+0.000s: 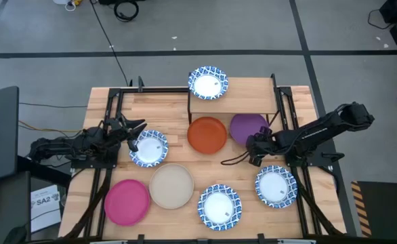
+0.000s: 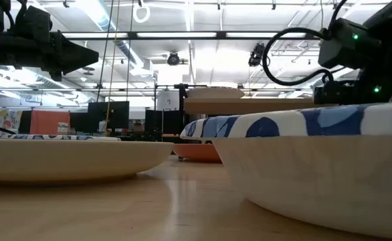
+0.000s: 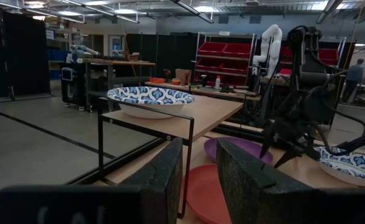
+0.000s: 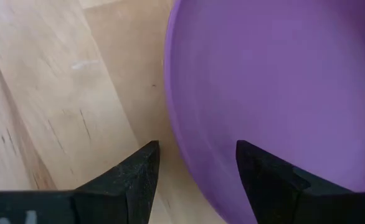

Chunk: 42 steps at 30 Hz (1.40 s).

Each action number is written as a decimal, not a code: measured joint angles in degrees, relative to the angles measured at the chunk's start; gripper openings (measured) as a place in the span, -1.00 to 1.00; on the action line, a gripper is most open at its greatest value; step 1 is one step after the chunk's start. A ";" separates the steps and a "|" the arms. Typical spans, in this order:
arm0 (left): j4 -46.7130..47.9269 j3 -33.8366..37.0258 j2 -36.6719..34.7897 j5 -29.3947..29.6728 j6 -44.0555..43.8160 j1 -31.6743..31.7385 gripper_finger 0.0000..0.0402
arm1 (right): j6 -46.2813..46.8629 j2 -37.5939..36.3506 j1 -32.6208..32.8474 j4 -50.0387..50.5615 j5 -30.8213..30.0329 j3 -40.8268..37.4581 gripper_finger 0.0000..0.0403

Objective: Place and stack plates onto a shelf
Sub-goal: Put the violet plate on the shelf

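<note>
Your shelf (image 1: 234, 107) is standing at the table's far edge, carrying one blue-rimmed plate (image 1: 208, 83) on its left end. The orange plate (image 1: 206, 134) and the purple plate (image 1: 247, 127) are lying side by side on the tabletop (image 1: 300, 95) along the shelf's near edge. Your right gripper (image 1: 253, 150) is hanging low at the purple plate's near rim, its fingers (image 4: 139, 171) about half open to either side of that rim and gripping nothing. Your left gripper (image 1: 135, 130) is hovering over the far edge of another blue-rimmed plate (image 1: 149, 148) at the left, its jaws partly parted and holding nothing. The pink plate (image 1: 127, 201), the beige plate (image 1: 172, 186) and two more blue-rimmed plates (image 1: 219, 206) are sitting along the near side
</note>
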State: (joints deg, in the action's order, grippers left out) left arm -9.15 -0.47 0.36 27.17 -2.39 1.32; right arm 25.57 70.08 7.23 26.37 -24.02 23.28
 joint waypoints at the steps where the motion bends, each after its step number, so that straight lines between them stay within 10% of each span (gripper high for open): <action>1: 0.00 0.00 0.00 -0.02 -0.01 -0.01 -0.49 | -0.01 -0.03 -0.08 -0.25 -0.01 -0.20 0.06; 23: 0.00 0.00 0.00 -0.01 0.00 -0.02 -0.49 | -0.33 0.03 -0.22 -1.11 1.81 -0.45 -0.58; 42: 0.00 0.00 -0.01 -0.01 0.00 -0.02 -0.49 | -4.58 0.12 1.02 -1.16 10.43 4.04 -0.76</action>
State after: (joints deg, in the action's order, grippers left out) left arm -9.15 -0.47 0.35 27.17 -2.39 1.30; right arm 20.98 70.19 8.24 25.21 -13.59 27.32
